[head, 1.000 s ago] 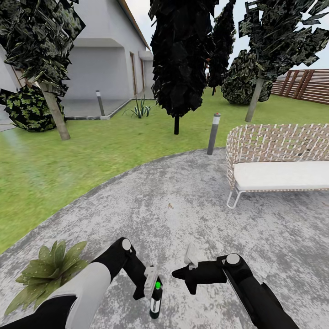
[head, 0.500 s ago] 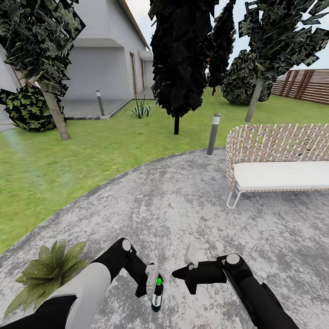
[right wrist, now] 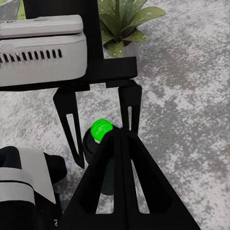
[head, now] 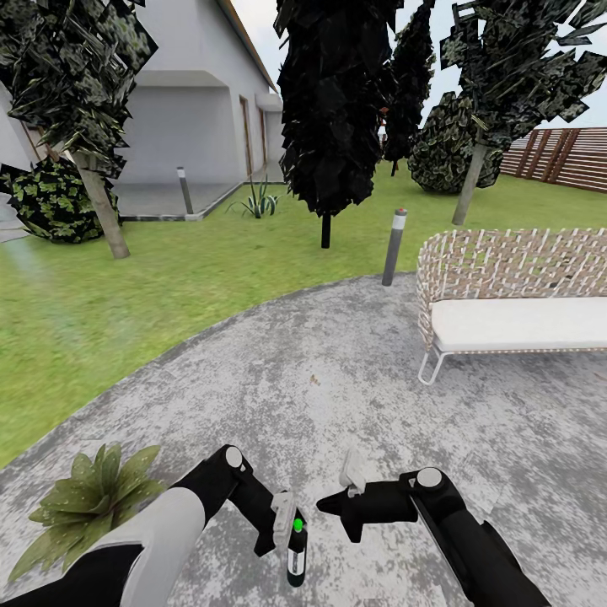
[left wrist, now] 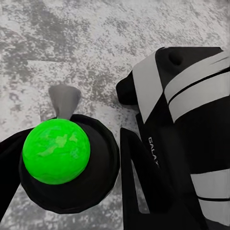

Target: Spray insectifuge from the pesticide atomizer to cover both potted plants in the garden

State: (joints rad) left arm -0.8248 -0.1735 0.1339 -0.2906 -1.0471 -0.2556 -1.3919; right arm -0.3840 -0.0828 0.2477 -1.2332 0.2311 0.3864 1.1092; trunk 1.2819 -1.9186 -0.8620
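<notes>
A dark pesticide atomizer (head: 294, 556) with a bright green top (left wrist: 56, 151) hangs over the grey paving, and my left gripper (head: 289, 533) is shut on it. In the right wrist view its two black fingers (right wrist: 70, 129) flank the atomizer (right wrist: 98, 139). My right gripper (head: 324, 506) is shut and empty, its tips close beside the atomizer's top. One potted plant (head: 91, 499), a low rosette of pointed green leaves, stands on the paving left of my left arm. The right wrist view also catches this potted plant (right wrist: 125, 21), beyond the left gripper.
A wicker seat (head: 514, 303) with a white cushion stands at the right. A bollard lamp (head: 394, 246) marks the paving's far edge. Lawn (head: 126, 295), dark trees (head: 333, 110), a house (head: 194, 110) and a slatted fence (head: 561, 156) lie beyond. Open paving (head: 337, 379) stretches ahead.
My left gripper has carried the atomizer slightly to the right, nearer the right gripper. The right arm and the camera have stayed still.
</notes>
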